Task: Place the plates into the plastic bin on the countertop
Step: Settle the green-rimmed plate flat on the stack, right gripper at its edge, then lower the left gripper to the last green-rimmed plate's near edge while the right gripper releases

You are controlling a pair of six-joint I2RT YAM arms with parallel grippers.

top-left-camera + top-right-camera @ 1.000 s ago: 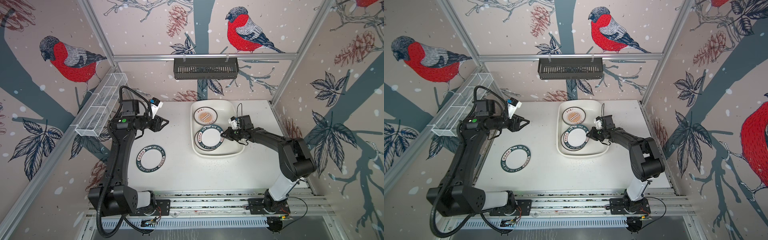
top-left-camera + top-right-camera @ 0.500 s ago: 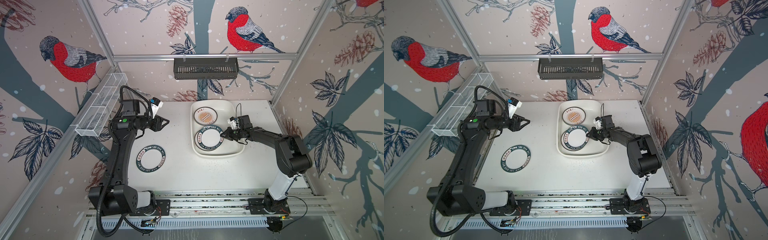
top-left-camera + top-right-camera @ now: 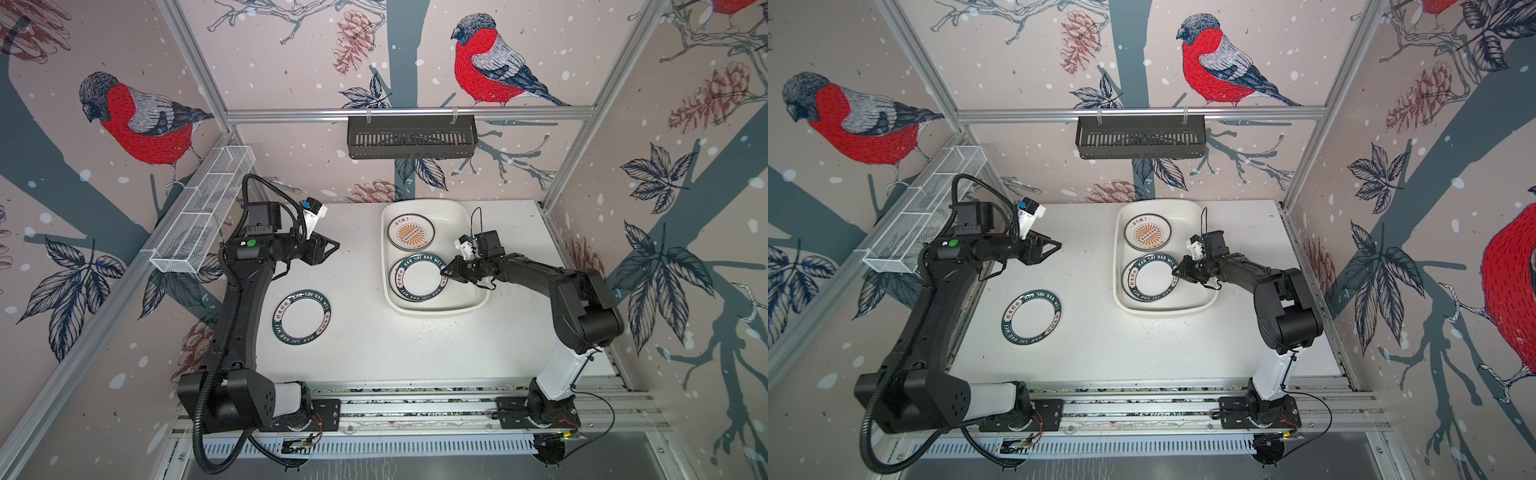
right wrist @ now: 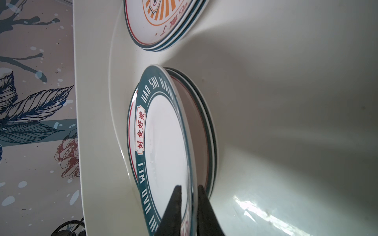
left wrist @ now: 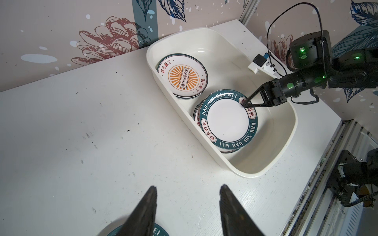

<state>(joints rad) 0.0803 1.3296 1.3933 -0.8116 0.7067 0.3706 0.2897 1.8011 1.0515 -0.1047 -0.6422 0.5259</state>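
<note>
Over the last second almost nothing has shifted: my right end effector stays at the edge of the green-rimmed plate, tilted on a stack inside the bin. The jaws straddle the rim; I cannot tell whether they still pinch. I judge this drop nearly done. The left end effector hangs apart, empty, above the tabletop, where 1 loose plate remains. Both rims read "HAO SHI HAO WEI", with red Chinese characters.
</note>
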